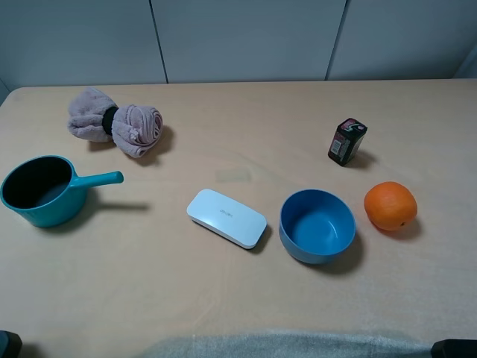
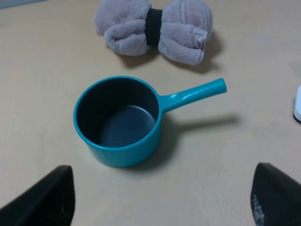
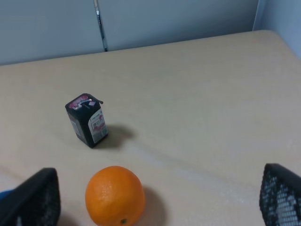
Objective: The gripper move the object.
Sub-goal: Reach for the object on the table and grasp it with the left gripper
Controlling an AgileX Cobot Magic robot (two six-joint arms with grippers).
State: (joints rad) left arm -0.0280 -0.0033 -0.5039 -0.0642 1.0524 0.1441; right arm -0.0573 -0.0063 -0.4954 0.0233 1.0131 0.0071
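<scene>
Lying flat on the surface [image 1: 223,298], the white case [image 1: 226,218] sits just beside the blue bowl [image 1: 317,225], untouched; the left claw [image 2: 160,202] and right claw [image 3: 156,200] both hang with jaws spread apart.

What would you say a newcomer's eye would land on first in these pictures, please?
Probably the bright orange at the right of the table, standing close beside the blue bowl. Next come the teal saucepan at the far left, its handle pointing toward the middle, and the white case lying flat in the centre, just left of the bowl.
</scene>
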